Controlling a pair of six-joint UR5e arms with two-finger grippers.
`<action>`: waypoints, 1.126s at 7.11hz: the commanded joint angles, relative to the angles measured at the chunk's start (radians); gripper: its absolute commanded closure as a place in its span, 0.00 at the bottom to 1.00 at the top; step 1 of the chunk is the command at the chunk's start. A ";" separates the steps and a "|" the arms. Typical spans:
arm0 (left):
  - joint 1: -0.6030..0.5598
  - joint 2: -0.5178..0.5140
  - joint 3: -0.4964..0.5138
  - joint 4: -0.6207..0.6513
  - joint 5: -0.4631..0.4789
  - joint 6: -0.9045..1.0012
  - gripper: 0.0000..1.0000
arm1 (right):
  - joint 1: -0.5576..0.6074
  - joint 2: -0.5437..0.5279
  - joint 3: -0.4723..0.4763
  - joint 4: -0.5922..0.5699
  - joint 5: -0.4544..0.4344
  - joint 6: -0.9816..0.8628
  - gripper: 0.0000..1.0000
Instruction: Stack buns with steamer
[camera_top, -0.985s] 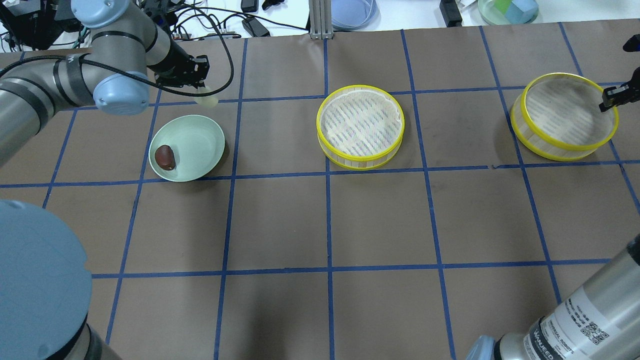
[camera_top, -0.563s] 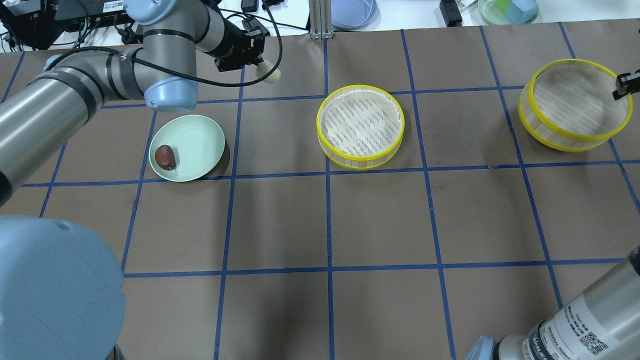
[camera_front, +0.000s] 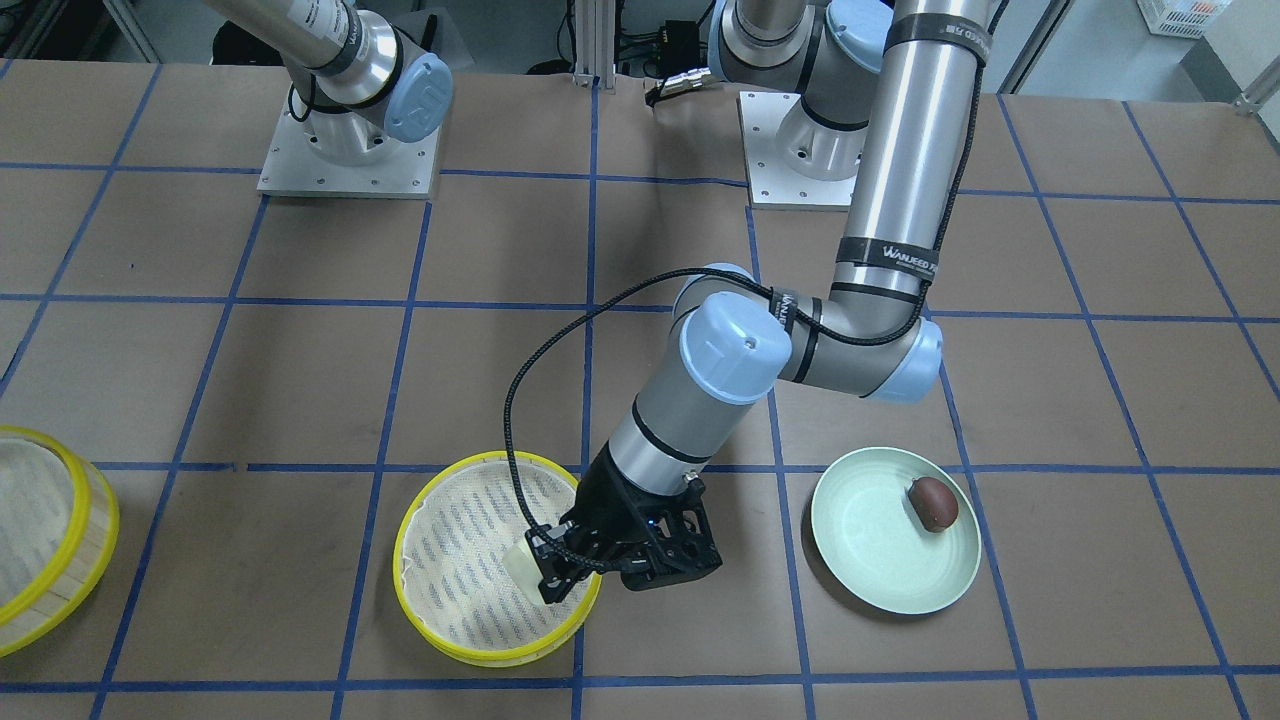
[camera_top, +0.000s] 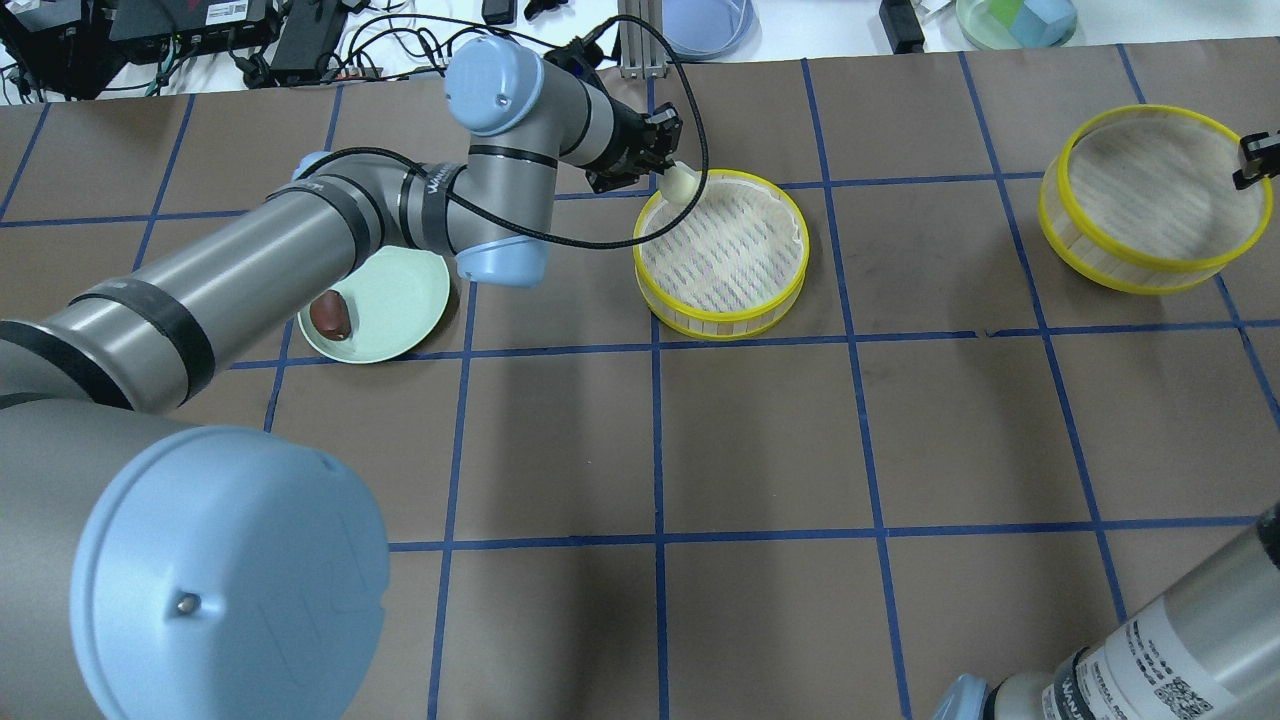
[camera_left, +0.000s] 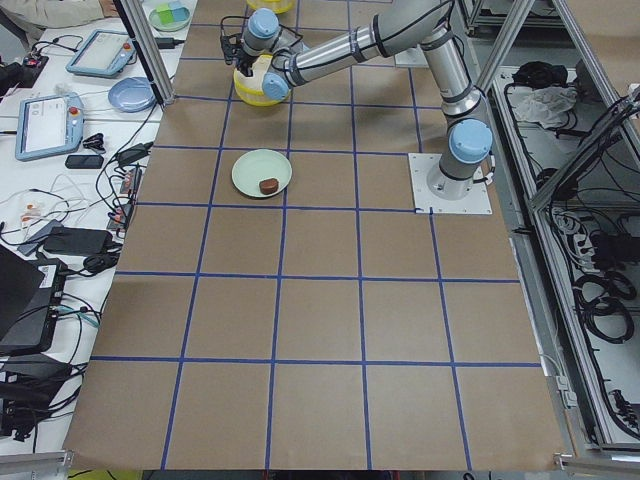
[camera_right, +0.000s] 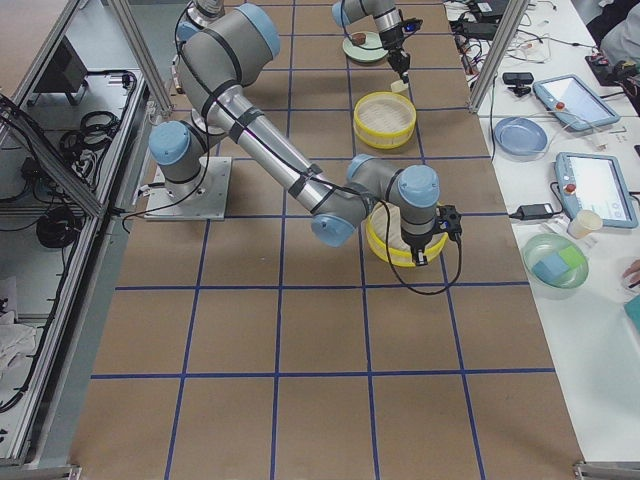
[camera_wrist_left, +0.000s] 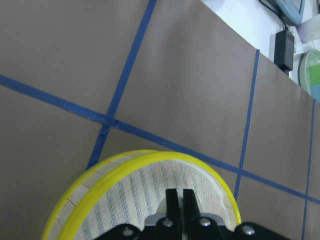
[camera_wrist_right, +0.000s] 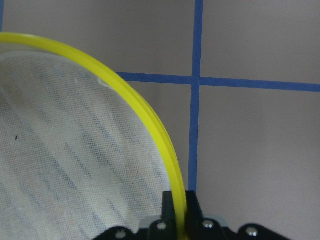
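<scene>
My left gripper (camera_top: 678, 178) is shut on the pale cream bun (camera_top: 683, 186) and holds it just over the far-left rim of the middle steamer tier (camera_top: 720, 300). From the front, the bun (camera_front: 521, 566) hangs over the tier's white liner (camera_front: 460, 570). The reddish-brown bun (camera_top: 331, 313) lies on the pale green plate (camera_top: 400, 295). My right gripper (camera_top: 1250, 165) is shut on the yellow rim (camera_wrist_right: 165, 160) of the second steamer tier (camera_top: 1150, 210) at the far right and holds it tilted.
A metal post (camera_top: 633, 40), cables, a blue dish (camera_top: 705, 20) and a green container (camera_top: 1015, 22) lie beyond the table's far edge. My left arm (camera_top: 300, 240) stretches over the plate's far side.
My left gripper has carried the cream bun right, from beside the plate to the middle tier's rim. My right gripper has shifted the second tier straight up.
</scene>
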 joint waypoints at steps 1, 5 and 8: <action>-0.040 -0.032 -0.001 0.007 0.015 -0.020 0.01 | 0.051 -0.024 0.003 0.000 -0.053 0.032 1.00; -0.014 0.036 0.011 -0.025 0.054 -0.016 0.00 | 0.138 -0.154 0.104 0.011 -0.055 0.197 1.00; 0.164 0.189 0.011 -0.348 0.095 0.234 0.00 | 0.296 -0.234 0.165 0.013 -0.055 0.404 1.00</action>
